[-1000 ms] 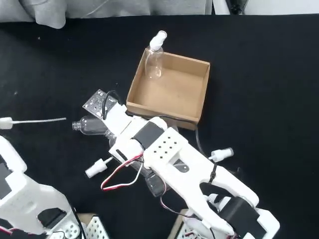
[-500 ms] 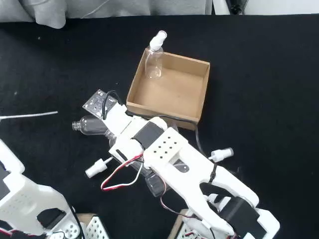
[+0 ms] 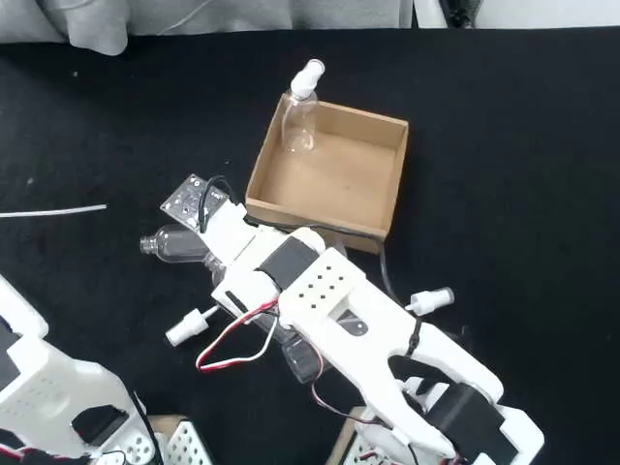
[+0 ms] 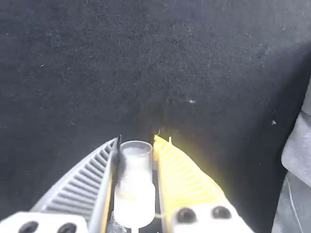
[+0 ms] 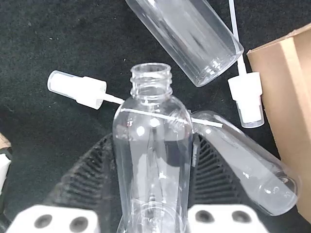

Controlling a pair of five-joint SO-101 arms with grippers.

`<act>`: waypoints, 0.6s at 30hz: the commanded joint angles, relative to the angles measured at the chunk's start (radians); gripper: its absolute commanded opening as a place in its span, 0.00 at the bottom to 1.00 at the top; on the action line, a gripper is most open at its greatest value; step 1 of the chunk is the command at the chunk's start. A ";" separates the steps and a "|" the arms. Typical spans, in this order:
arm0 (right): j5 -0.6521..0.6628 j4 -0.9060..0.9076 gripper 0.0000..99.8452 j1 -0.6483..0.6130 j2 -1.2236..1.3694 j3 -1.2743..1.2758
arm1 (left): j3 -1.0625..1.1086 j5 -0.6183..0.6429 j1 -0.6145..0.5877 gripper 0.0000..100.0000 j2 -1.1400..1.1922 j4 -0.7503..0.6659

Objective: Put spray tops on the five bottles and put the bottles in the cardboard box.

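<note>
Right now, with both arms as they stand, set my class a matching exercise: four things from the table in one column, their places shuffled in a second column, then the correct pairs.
Things
1. Clear plastic bottle with white spray top
2. Clear open-necked plastic bottle
3. White spray top with clear cap
4. Loose white spray top

Places
A. Lying on the black table
B. Clamped in the left end effector
C. Standing in a corner of the brown cardboard box
D. Clamped in the right end effector

Pairs: 1-C, 2-D, 3-B, 4-A
</note>
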 commanded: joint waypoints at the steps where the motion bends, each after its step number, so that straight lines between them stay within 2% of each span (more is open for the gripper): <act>1: 0.008 -0.028 0.08 0.021 -0.053 -0.044 | -0.062 -0.006 -0.002 0.03 -0.015 0.009; 7: 0.008 -0.025 0.08 0.021 -0.059 -0.044 | -0.059 -0.006 -0.002 0.03 -0.048 0.011; 18: 0.008 -0.026 0.08 0.021 -0.058 -0.044 | 0.127 -0.003 0.076 0.03 -0.319 0.000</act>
